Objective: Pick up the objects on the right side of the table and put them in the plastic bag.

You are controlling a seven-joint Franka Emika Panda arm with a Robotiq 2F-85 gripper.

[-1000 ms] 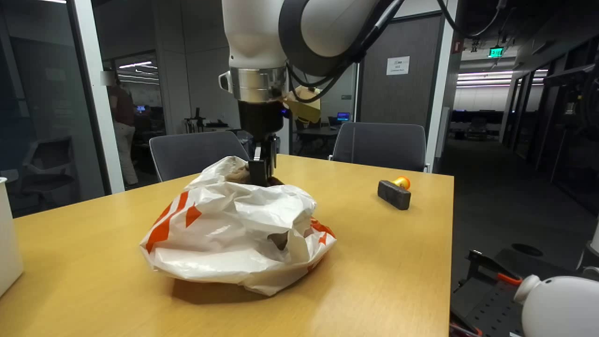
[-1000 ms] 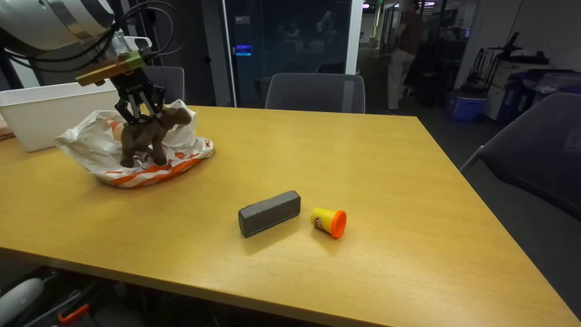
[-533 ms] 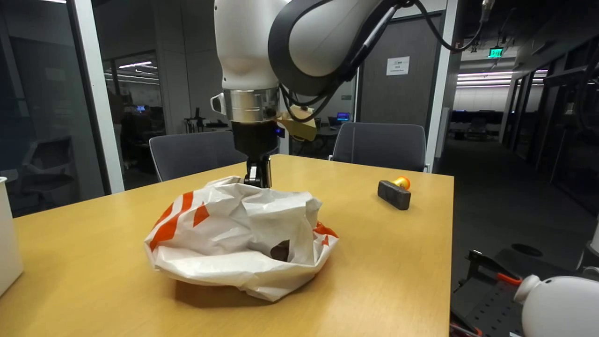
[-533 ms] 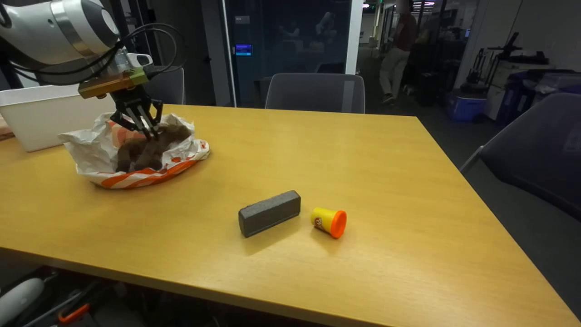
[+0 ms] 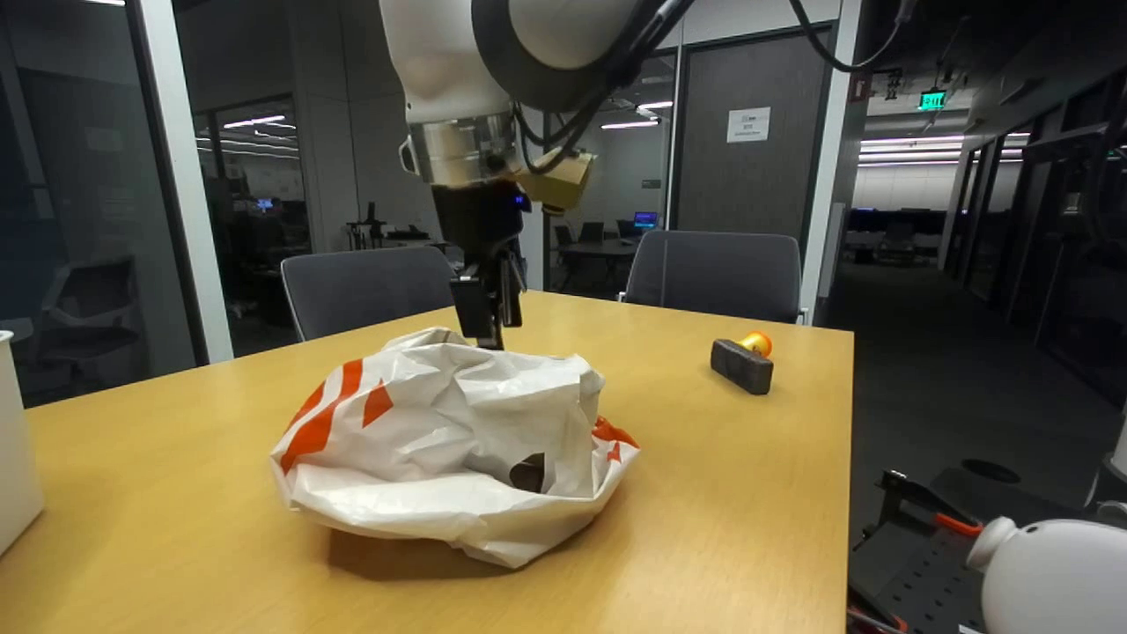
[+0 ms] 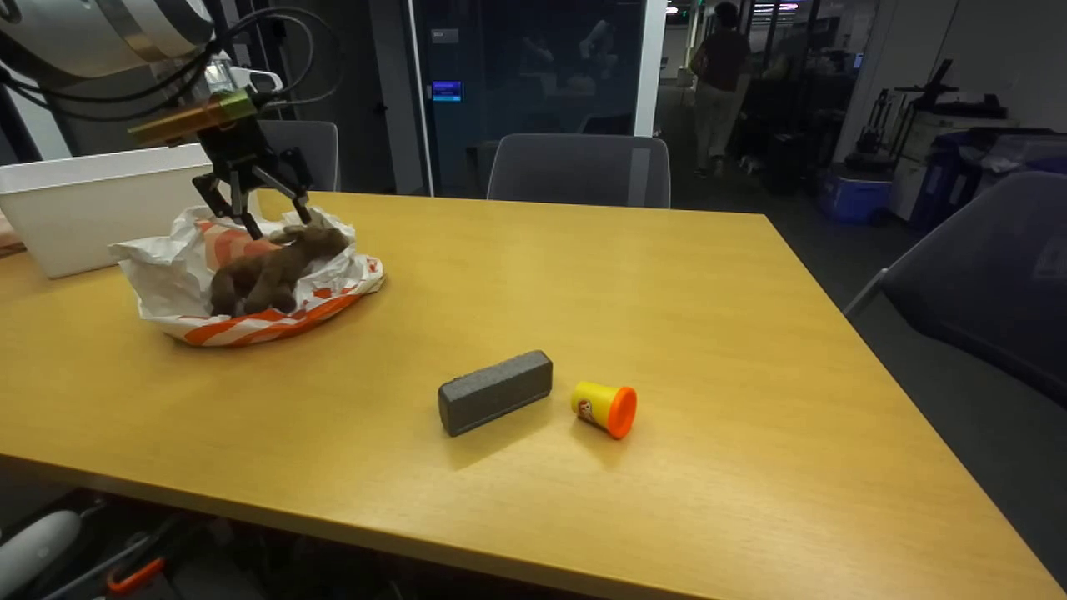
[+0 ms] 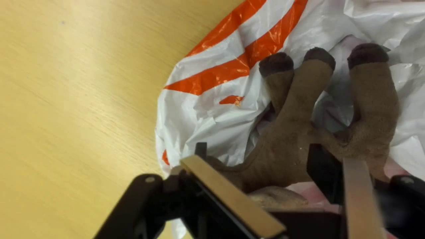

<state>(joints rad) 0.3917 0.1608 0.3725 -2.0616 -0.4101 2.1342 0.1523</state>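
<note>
A brown plush animal [image 6: 271,271] lies in the mouth of the white plastic bag [image 6: 158,258], whose orange stripes show in both exterior views. My gripper [image 6: 280,227] hangs just above the toy with its fingers spread and nothing held. From the wrist view, the plush body [image 7: 282,149] stretches beneath the parted fingers, legs pointing away over the bag [image 7: 212,79]. On the table's right side, a dark grey block [image 6: 496,393] rests close to a yellow tub [image 6: 592,404] with an orange lid, which lies on its side. The bag's wall hides most of the toy in an exterior view [image 5: 440,440].
Behind the bag stands a white bin [image 6: 100,208], also at the edge of an exterior view [image 5: 13,458]. Chairs [image 6: 579,171] line the far side of the wooden table [image 6: 667,308]. A white rounded object [image 5: 1057,572] sits beyond the table's edge.
The gripper went down with the plush animal, opened and let it go, then rose a little. The toy has sunk from standing height to lying in the bag.
</note>
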